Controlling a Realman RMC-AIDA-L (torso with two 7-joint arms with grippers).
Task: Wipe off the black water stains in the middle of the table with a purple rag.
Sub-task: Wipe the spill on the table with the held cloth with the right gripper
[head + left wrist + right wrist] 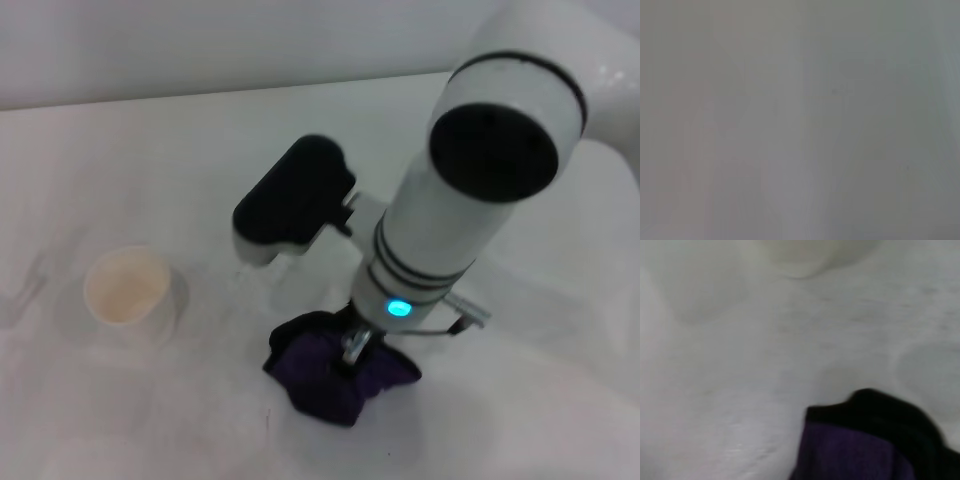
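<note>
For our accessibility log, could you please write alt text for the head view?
The robot's right claw presses down into a crumpled deep-purple cloth rag on a wide plain white matte table. An open white paper cup stands to the robot's left of the rag, apart from it.

**Left wrist view: a plain pale surface**

The whole picture is filled by one flat, grey-white surface; it runs from edge to edge without a border or rim; faint, soft-edged bands of lighter and darker tone run across it, paler near the middle, slightly darker toward one side; a couple of tiny dark specks sit on it, well apart from each other; what the surface is cannot be told from this view; no fingers show.
</note>
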